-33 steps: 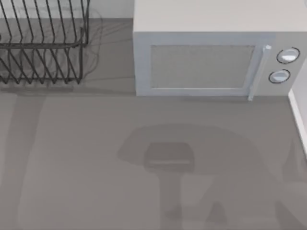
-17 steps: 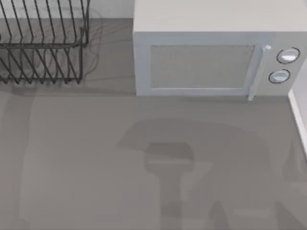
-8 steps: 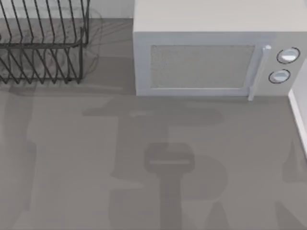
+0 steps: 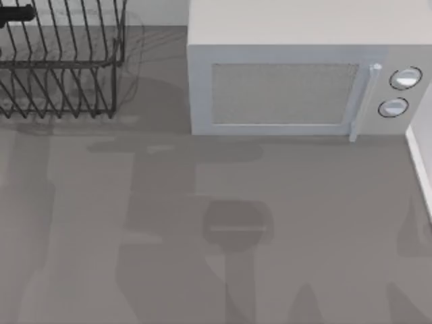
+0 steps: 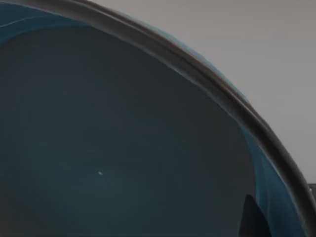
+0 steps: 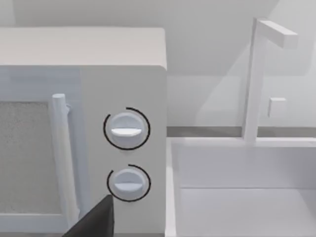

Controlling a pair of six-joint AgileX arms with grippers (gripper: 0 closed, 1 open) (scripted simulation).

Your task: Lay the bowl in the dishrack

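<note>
From the top view, the dishrack (image 4: 57,61) stands at the worktop's (image 4: 216,223) far left, beside the microwave (image 4: 297,74); a dark piece of my left arm (image 4: 17,12) shows over its back corner. I see nothing lying between the tines.

In the left wrist view the bowl (image 5: 123,138) sits right against the camera, so I judge it is being carried to the rack; next comes lowering it among the tines. I cannot tell how the left jaws stand.

The right wrist view faces the microwave's knobs (image 6: 126,129) and a sink (image 6: 247,197); one dark fingertip (image 6: 96,222) shows, jaws' state unclear.
</note>
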